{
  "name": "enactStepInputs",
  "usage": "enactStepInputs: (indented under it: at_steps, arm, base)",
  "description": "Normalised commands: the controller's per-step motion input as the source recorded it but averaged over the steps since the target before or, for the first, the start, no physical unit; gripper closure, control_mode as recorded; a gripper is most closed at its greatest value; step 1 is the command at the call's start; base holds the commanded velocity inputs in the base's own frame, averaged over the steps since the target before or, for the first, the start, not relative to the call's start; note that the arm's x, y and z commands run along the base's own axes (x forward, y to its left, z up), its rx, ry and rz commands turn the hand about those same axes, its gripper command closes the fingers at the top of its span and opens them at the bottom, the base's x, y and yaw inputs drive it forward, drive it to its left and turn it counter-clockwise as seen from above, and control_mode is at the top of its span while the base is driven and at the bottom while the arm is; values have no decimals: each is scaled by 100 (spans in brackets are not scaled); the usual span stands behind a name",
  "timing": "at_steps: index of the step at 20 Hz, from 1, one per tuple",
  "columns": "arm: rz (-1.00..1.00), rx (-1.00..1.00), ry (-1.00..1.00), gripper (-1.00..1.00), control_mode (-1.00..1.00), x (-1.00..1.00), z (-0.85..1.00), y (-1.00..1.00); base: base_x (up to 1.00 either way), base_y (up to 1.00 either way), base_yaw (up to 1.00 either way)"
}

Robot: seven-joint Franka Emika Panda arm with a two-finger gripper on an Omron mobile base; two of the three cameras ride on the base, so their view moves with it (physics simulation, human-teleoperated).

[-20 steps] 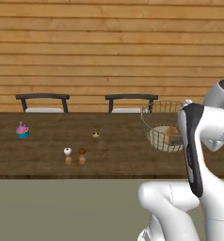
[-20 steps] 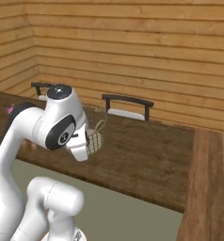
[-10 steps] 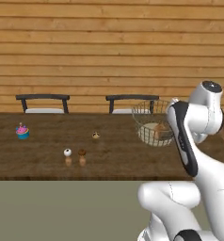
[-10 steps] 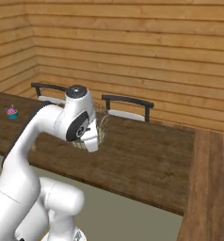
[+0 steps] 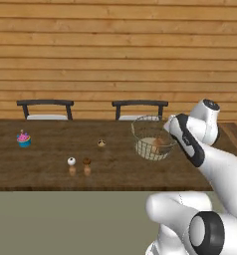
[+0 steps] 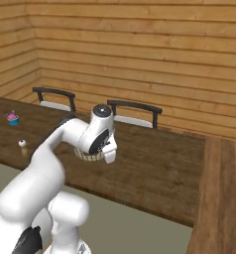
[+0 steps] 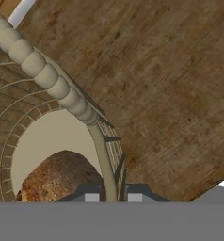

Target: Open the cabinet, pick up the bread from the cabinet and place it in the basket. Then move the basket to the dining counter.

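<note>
While clamped: claw (image 7: 113, 196) pinches the wall of the basket (image 5: 151, 138), one finger inside, one outside.
Basket: at the right part of the dark wooden counter (image 5: 51, 159).
Bread (image 7: 57, 178): lies inside on the tan base.
Nearby: cupcake (image 5: 24, 139), small muffins (image 5: 86, 162).

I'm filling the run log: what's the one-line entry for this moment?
phase: carrying basket | gripper: shut on basket rim | bread: inside basket | below: dining counter

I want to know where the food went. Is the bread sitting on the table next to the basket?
No, the bread lies inside the basket, on its pale round bottom, with the wire wall around it.
</note>
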Motion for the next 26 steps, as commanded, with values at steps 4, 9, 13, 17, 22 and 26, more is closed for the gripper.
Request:
enactStepInputs:
  at_steps: [4,9,13,17,22,26]
  arm:
    - [0,-1,6,100,-100,38,-41,0]
    - [0,-4,0,100,-100,32,-43,0]
    - [0,-3,-5,100,-100,24,-31,-2]
    - [0,0,-1,100,-100,4,-5,0]
    - [0,0,2,-100,-100,1,0,0]
    - [0,-5,2,-100,-100,0,16,0]
  base:
    - [0,0,0]
    - [0,0,0]
    - [0,0,0]
    - [0,0,0]
    - [0,0,0]
    - [0,0,0]
